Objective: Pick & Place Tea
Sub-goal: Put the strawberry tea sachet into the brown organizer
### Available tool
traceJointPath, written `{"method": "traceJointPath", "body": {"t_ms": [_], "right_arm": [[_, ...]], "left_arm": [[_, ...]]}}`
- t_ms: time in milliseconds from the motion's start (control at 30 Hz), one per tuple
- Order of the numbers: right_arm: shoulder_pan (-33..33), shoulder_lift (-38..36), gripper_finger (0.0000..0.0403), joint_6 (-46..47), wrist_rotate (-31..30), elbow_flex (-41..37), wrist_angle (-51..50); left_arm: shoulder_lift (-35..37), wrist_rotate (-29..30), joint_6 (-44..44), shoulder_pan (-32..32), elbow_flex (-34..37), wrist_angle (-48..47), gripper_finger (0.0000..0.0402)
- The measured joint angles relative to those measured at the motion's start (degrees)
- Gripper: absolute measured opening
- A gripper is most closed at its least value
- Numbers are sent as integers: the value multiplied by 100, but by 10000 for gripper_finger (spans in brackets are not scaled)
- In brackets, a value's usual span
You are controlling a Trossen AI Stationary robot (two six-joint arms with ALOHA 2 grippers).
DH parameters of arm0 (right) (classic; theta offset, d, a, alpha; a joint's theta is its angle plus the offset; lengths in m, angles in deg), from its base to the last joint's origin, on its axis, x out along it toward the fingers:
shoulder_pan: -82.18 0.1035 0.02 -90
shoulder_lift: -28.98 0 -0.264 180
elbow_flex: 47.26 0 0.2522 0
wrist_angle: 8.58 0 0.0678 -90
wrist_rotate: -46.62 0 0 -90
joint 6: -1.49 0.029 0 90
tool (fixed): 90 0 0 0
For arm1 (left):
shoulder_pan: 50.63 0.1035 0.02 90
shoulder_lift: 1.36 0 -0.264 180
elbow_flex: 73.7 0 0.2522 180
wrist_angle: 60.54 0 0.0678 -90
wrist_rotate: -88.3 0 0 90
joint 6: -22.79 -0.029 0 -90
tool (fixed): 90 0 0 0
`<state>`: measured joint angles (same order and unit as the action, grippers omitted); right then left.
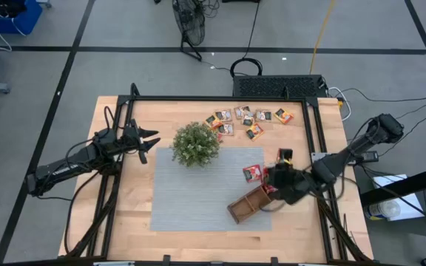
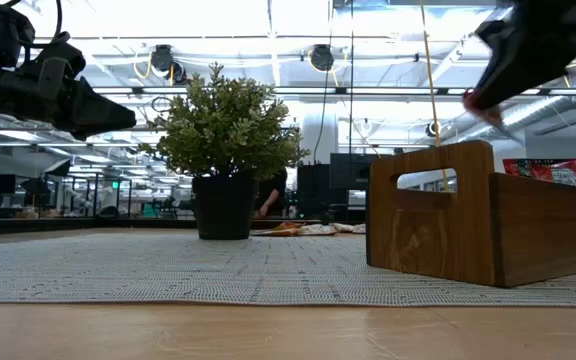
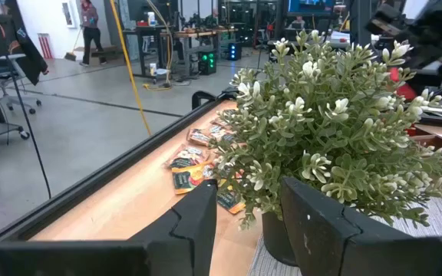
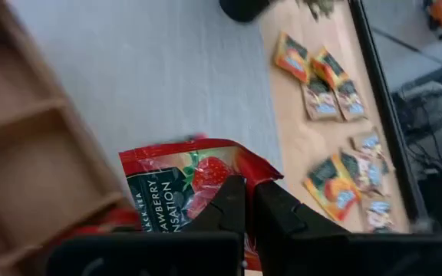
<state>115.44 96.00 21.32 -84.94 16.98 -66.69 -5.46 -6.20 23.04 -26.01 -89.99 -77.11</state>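
From above, the right gripper point(image 1: 278, 179) hangs over the wooden tray point(image 1: 248, 206), at five o'clock from the plant point(image 1: 196, 144); loose tea sachets point(image 1: 246, 118) lie at one o'clock. The left gripper point(image 1: 151, 140) waits, jaws apart. At the right wrist, closed fingers point(image 4: 225, 201) pinch a red sachet point(image 4: 181, 180) reading "STRAWBERRY"; held by one edge, it may slip and miss the compartment.
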Motion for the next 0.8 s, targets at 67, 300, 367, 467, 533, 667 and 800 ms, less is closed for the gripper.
{"method": "traceJointPath", "body": {"t_ms": [67,300,367,467,533,667,800], "right_arm": [[330,-2,0,250,-49,0,61],[1122,-2,1,917,128,0,297],[1258,-2,1,1109,117,-3,297],[1366,-2,1,1212,79,-128,377],[1377,-2,1,1298,78,-293,434],[1369,2,1,1428,-169,-698,605],[1368,0,1,1467,-494,-942,681]], "left_arm": [[0,-2,0,0,0,0,147],[-1,-2,0,-1,2,0,147],[-2,-2,0,0,0,0,148],[-2,-2,0,-1,0,0,147],[-1,-1,0,0,2,0,147],[-2,-2,0,0,0,0,147],[0,-2,0,0,1,0,147]]}}
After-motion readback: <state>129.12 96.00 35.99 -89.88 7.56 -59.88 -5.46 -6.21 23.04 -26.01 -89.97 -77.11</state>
